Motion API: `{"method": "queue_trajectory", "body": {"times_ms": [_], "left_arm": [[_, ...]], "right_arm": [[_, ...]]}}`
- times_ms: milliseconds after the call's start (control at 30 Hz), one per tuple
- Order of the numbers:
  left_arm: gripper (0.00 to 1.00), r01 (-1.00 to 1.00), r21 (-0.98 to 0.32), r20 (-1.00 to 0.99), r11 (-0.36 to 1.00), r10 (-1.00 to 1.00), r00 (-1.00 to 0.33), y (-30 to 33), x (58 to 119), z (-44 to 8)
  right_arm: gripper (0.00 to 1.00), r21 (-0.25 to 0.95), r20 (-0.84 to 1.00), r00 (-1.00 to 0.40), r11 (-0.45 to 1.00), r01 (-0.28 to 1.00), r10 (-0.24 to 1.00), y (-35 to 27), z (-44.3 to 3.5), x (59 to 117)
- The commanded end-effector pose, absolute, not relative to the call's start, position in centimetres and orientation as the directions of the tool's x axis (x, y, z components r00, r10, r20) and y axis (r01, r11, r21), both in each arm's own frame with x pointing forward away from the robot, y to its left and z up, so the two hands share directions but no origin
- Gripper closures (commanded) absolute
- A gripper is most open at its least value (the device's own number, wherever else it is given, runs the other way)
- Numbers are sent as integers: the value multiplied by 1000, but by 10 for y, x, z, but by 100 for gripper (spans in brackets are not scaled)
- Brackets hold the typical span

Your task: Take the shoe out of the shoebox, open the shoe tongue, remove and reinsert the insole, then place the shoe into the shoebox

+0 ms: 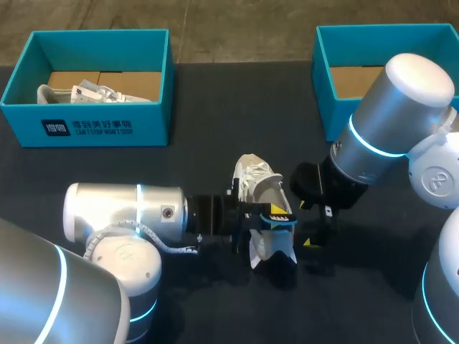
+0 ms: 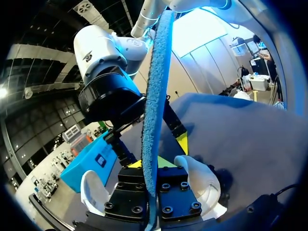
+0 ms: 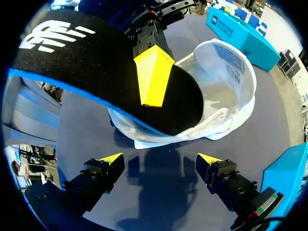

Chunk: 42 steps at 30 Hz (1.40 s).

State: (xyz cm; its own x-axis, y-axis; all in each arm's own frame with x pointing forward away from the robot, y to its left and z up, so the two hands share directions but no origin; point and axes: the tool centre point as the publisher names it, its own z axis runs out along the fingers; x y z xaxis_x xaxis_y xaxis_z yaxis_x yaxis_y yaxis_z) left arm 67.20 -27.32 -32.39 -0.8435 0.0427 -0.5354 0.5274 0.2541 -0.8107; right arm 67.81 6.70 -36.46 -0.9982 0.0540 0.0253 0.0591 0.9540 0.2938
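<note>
A white shoe (image 1: 257, 179) lies on the dark table (image 1: 201, 107) between my two arms. Its black insole with a blue edge (image 1: 276, 211) sticks out of the shoe's opening. My left gripper (image 1: 267, 215) is shut on the insole. In the left wrist view the insole (image 2: 156, 96) runs edge-on between the fingers of that gripper (image 2: 153, 166), with the shoe (image 2: 199, 180) underneath. In the right wrist view one yellow fingertip (image 3: 153, 74) presses on the insole (image 3: 86, 57) above the shoe (image 3: 226, 91). My right gripper (image 3: 160, 161) stands open just short of the shoe, nothing between its fingers (image 1: 310, 242).
A teal shoebox (image 1: 86, 129) at the back left holds another white shoe (image 1: 90, 93). A second teal shoebox (image 1: 326, 79) stands at the back right, beside my right arm (image 1: 387, 122).
</note>
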Motion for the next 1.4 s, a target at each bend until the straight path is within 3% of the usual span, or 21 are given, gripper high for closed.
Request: {"method": "queue_trajectory", "body": {"times_ms": [33,1200,1333,1400], "left_arm": [[100,541,-807,-547,237,47,-836,-272,673,-329],[100,619,-731,-638,288,34,-769,-266,691,-347],[77,621,-732,-639,281,32,-768,-265,688,-343],[73,621,-733,-640,278,30,-768,-264,687,-341]], "right_arm": [[0,292,23,-998,955,60,55,67,-365,677],[0,292,23,-998,955,60,55,67,-365,677],[0,292,23,-998,955,60,55,67,-365,677],[0,292,23,-998,955,60,55,67,-365,677]]}}
